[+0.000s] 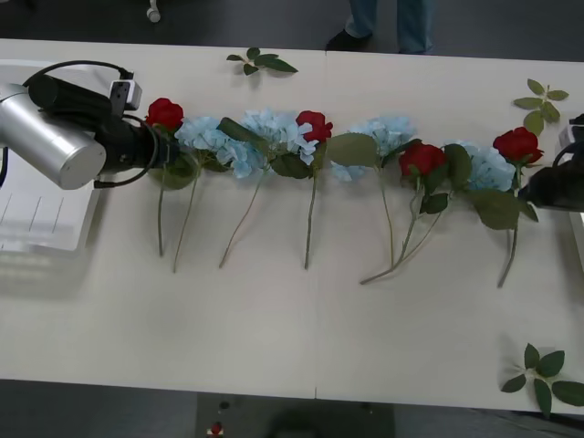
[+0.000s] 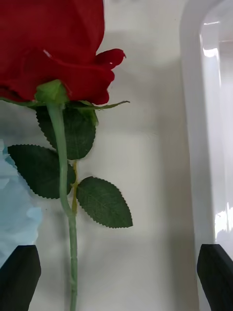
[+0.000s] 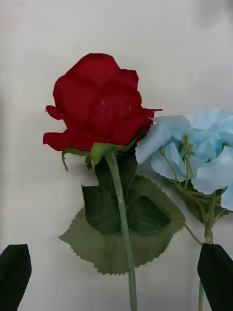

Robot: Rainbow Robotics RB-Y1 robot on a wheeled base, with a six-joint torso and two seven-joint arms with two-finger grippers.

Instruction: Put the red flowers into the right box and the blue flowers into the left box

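Nearest to you, at 6 o'clock, the table is bare, with only a leaf sprig down at 5 o'clock. A bit farther, the thin green stems all point back at you. Past them, the flower heads lie in one row from 9 o'clock to 3 o'clock, red roses and blue flowers mixed and touching. I count four roses: the left rose, one near the middle, one right of the middle and the right rose. The blue flowers sit between them. Your left gripper is at 9 o'clock, right by the left rose, with its jaws wide apart and the stem running between them; nothing is held. Your right gripper is at 3 o'clock by the right rose, jaws apart too, with that stem nearer one finger. The left box lies under your left arm at 9 o'clock, and the right box lies just beside the right rose at 3 o'clock. No flower is in a box that I can see, so I think you are at the first pick. Next, go down and close on a stem below the head. The right rose goes just next door. The left rose is a long way from the right box.
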